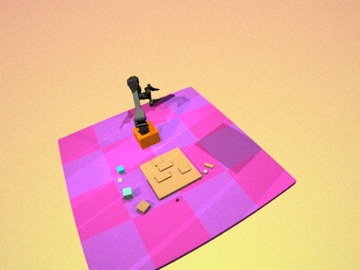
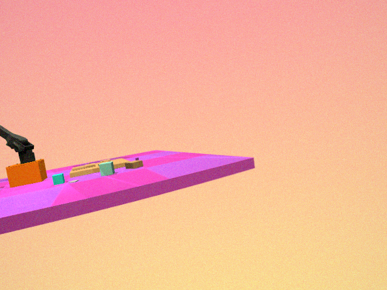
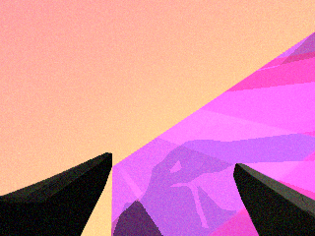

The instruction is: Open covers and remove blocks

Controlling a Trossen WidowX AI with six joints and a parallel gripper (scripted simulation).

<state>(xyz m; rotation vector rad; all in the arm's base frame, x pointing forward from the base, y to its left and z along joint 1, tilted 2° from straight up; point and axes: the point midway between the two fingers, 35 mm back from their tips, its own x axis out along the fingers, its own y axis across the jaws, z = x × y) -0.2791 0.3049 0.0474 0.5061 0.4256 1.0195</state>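
Note:
The tan puzzle board (image 1: 178, 154) (image 2: 84, 173) lies flat in front of the arm's orange base. Several raised or recessed outlines in the board's own colour show on it; whether each is a cover or a well, and how far any cover stands open, cannot be told. A cyan cube (image 1: 120, 170) (image 2: 58, 179), a mint green cube (image 1: 127, 193) (image 2: 106, 168) and a tan block (image 1: 143, 206) (image 2: 134, 164) rest on the table beside the board. My gripper (image 1: 160, 94) (image 3: 172, 163) is open and empty, raised behind the base, far from the board.
A small tan piece (image 1: 208, 165) and a small whitish cube (image 1: 205, 171) lie right of the board. A flat whitish piece (image 1: 119, 180) (image 2: 74, 180) lies near the cyan cube. A tiny dark piece (image 1: 177, 199) (image 2: 136, 158) lies past the board's near edge. The orange base (image 1: 149, 139) (image 2: 26, 174) stands behind the board.

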